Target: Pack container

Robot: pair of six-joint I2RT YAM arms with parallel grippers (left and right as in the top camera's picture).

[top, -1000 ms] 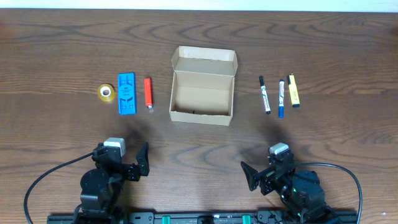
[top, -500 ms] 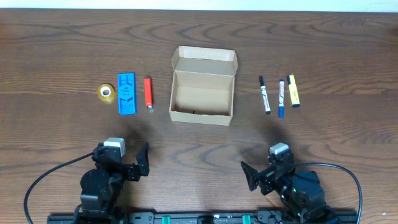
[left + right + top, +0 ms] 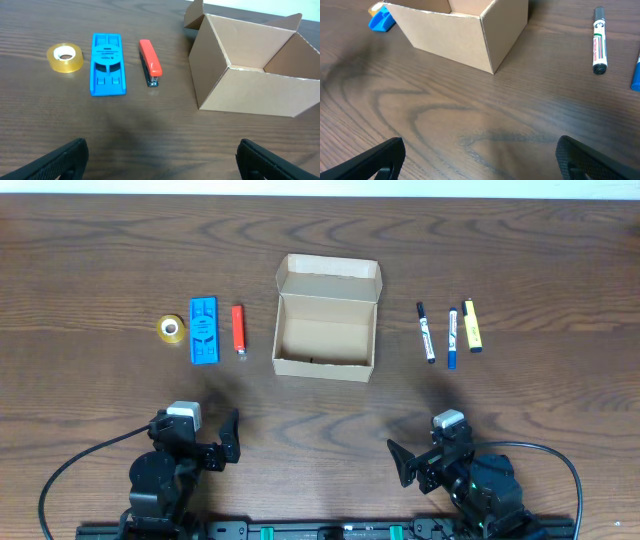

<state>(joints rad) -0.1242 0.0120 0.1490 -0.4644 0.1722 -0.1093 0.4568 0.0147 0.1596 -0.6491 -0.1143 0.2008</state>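
At inspection, the container (image 3: pixel 322 368) stood at the middle of the surface (image 3: pixel 100 260), its flap lid open and laid back on the far side. Its interior appeared empty, apart from a small dark mark near the front wall that could not be identified.

Nothing was packed. To the left of the container lay a roll of tape (image 3: pixel 171 327), a blue plastic piece (image 3: pixel 204 331) and a small red stapler (image 3: pixel 239 329), side by side and apart from one another. To its right lay a black marker (image 3: pixel 426 332), a blue marker (image 3: pixel 452 338) and a yellow highlighter (image 3: pixel 471 326), likewise in a row. All six rested on the surface, clear of the container.

Your left gripper (image 3: pixel 198 438) sat at the near edge, well short of the items, with its fingers spread wide and holding nothing. Your right gripper (image 3: pixel 438 452) was in the same condition on its side: fingers fully apart and nothing between them.

Judgement: the task stood at its start. No approach or grasp was under way, and all six items remained to be placed inside. Whether the lid must then be shut could not be told.
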